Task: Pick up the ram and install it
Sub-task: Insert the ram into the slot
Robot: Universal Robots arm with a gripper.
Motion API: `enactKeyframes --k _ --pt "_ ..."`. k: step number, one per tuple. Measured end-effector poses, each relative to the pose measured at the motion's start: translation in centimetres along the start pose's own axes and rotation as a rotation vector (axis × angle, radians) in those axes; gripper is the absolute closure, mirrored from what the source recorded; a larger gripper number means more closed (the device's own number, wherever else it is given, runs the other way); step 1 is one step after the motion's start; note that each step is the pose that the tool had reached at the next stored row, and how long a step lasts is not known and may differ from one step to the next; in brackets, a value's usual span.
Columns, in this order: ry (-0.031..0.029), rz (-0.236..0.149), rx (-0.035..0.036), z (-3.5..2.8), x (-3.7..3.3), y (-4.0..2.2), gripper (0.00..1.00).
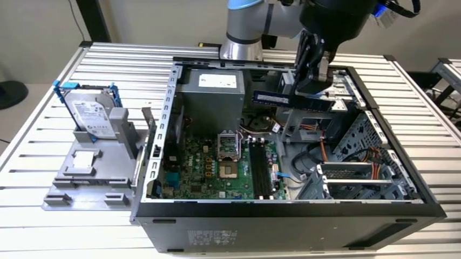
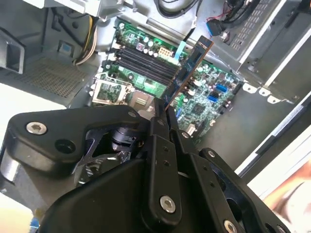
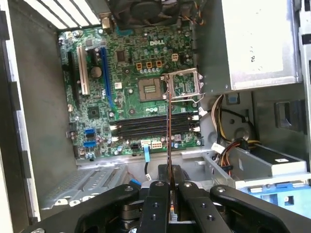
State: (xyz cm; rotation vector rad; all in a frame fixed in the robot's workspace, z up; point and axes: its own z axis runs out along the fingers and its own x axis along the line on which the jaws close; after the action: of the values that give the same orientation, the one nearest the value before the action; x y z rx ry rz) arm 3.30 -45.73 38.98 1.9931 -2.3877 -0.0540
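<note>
My gripper point(image 1: 312, 89) is shut on the ram point(image 1: 291, 101), a long slim dark strip held level in the air above the back of the open computer case point(image 1: 288, 209). In the first wrist view the ram point(image 2: 188, 70) point(image 3: 169, 126) shows edge-on, in the second its flat face shows at a slant, sticking out from between the black fingers point(image 2: 156, 127) point(image 3: 156, 190). Below it on the green motherboard point(image 1: 209, 167) lie the long black memory slots point(image 1: 260, 168) point(image 2: 146, 60) point(image 3: 155, 125) with white end clips. The ram hangs well above them, touching nothing.
A hard drive in a blue frame point(image 1: 90, 113) stands on a grey fixture point(image 1: 83, 186) at the exterior view's left, outside the case. Inside the case are the power supply point(image 1: 212, 97), cables point(image 1: 327, 156) and a metal drive cage point(image 1: 360, 175).
</note>
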Motion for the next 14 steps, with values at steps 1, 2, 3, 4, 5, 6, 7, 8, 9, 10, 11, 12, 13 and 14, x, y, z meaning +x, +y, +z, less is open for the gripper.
enactKeyframes --k 1,2,3,4,5,6,7,8,9,10,11,12,13,14 --pt "-0.0009 0.019 0.0000 0.00 0.00 0.00 1.00" --pt "-0.0017 0.037 0.0000 0.00 0.00 0.00 1.00" --pt "-0.0026 0.056 -0.0001 0.00 0.00 0.00 1.00" --pt "-0.0033 0.073 -0.0001 0.00 0.00 0.00 1.00" --pt "-0.0042 0.091 -0.0001 0.00 0.00 0.00 1.00" --pt "-0.0050 0.108 -0.0002 0.00 0.00 0.00 1.00" --pt "-0.0059 0.127 -0.0002 0.00 0.00 0.00 1.00" --pt "-0.0066 0.144 -0.0003 0.00 0.00 0.00 1.00" --pt "-0.0075 0.162 -0.0002 0.00 0.00 0.00 1.00" --pt "-0.0083 0.178 -0.0003 0.00 0.00 0.00 1.00" --pt "-0.0090 0.194 -0.0003 0.00 0.00 0.00 1.00" --pt "-0.0098 0.212 -0.0003 0.00 0.00 0.00 1.00" --pt "-0.0107 0.230 -0.0004 0.00 0.00 0.00 1.00" --pt "-0.0115 0.246 -0.0004 0.00 0.00 0.00 1.00"
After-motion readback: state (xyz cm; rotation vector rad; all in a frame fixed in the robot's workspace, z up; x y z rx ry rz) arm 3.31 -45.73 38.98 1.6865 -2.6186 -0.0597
